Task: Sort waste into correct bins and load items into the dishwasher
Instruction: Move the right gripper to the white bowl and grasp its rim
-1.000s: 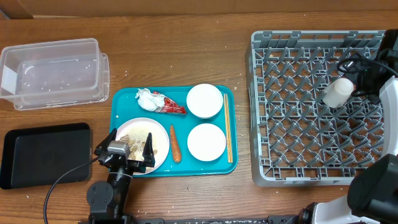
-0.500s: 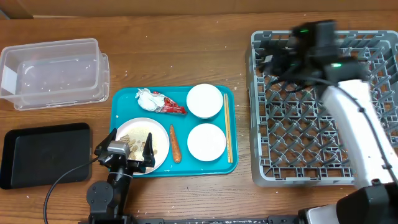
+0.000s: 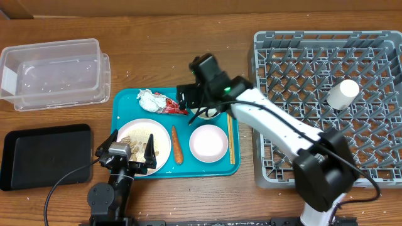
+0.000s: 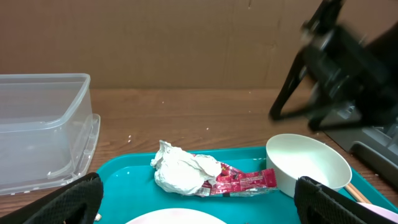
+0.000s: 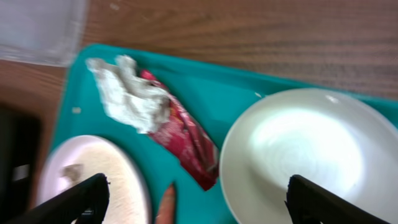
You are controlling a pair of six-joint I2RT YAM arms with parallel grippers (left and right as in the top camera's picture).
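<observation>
On the teal tray (image 3: 125, 113) mid-bench, the far white bowl (image 5: 298, 149) is sitting directly beneath your right gripper (image 3: 196, 105), its fingers standing wide apart, while your left gripper (image 3: 130, 147), also open, is hanging farther off, near the front edge.

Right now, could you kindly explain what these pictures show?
Two robot arms work at a table. One picture looks down from above; the other two come from wrist cameras. A teal tray holds a tissue, wrapper, carrot, plate, near bowl, far bowl and chopsticks. Left of it sit a clear tub and a black tray; right, a grey rack with a cup in it. The right pincer hangs open over the far bowl; the left pincer is open by the plate. Both are empty.
</observation>
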